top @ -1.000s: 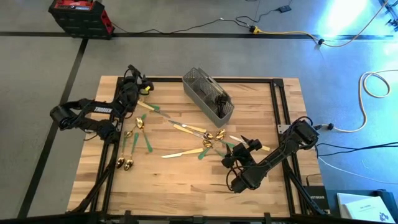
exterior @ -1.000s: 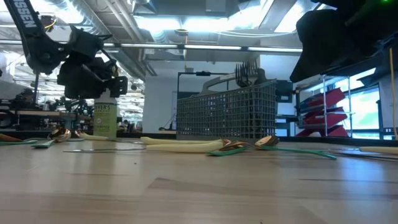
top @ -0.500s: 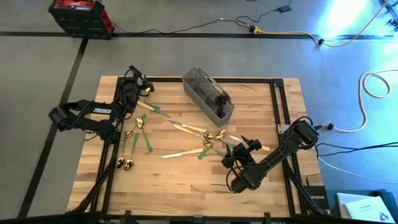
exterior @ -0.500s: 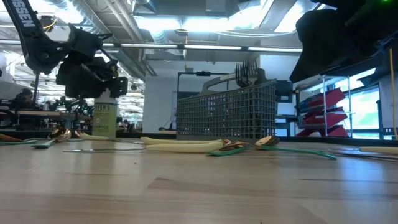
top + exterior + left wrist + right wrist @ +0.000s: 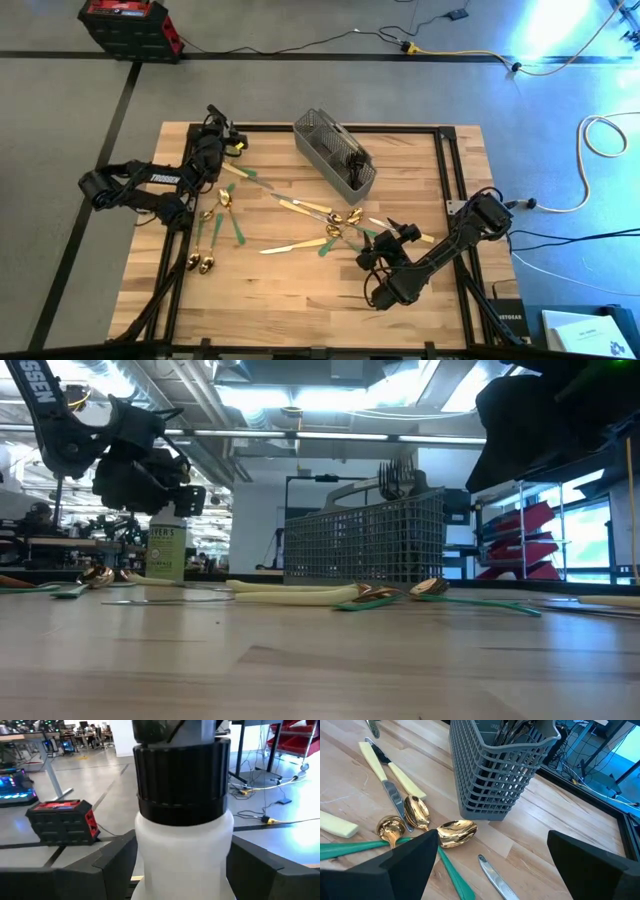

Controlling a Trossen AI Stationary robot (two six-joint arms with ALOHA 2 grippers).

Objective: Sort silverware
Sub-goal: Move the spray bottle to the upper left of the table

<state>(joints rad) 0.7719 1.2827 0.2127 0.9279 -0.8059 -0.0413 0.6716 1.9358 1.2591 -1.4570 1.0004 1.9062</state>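
Straddling the spray bottle (image 5: 182, 840) left of the caddy (image 5: 335, 155), the left hand (image 5: 222, 135) could topple it; right hand (image 5: 392, 236) waits spread over scattered silverware (image 5: 300, 225) near the caddy.

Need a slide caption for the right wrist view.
Open right gripper faces grey mesh caddy, gold spoons lying before it.
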